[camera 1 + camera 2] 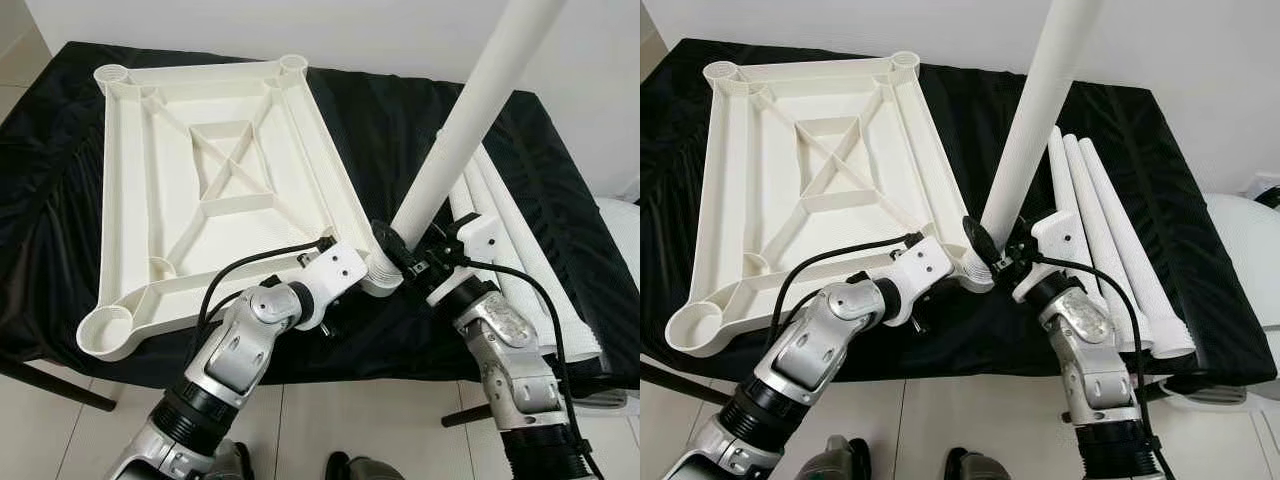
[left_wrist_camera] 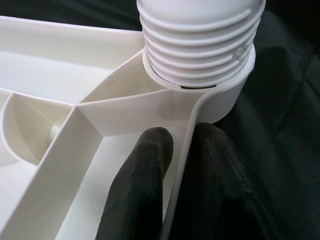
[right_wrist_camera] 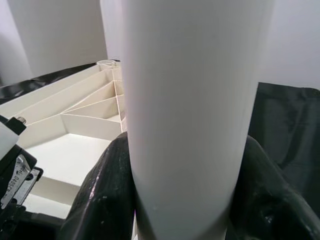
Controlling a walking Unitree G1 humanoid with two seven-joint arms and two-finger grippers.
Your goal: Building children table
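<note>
A white plastic tabletop [image 1: 215, 190] lies upside down on the black-covered table, ribs up, with a round socket at each corner. One white table leg [image 1: 470, 120] stands tilted in the near right corner socket [image 2: 220, 95], its threaded end [image 2: 200, 45] partly inside. My right gripper [image 1: 405, 262] is shut on that leg low down, black fingers [image 3: 100, 195] on both sides. My left gripper [image 2: 182, 165] is shut on the tabletop's rim [image 2: 182, 150] right beside the socket, one finger inside the wall and one outside.
Three more white legs [image 1: 1110, 250] lie side by side on the black cloth [image 1: 400, 120] to the right of the tabletop. The table's front edge runs just before my arms, with tiled floor [image 1: 330, 420] below. A white wall rises behind.
</note>
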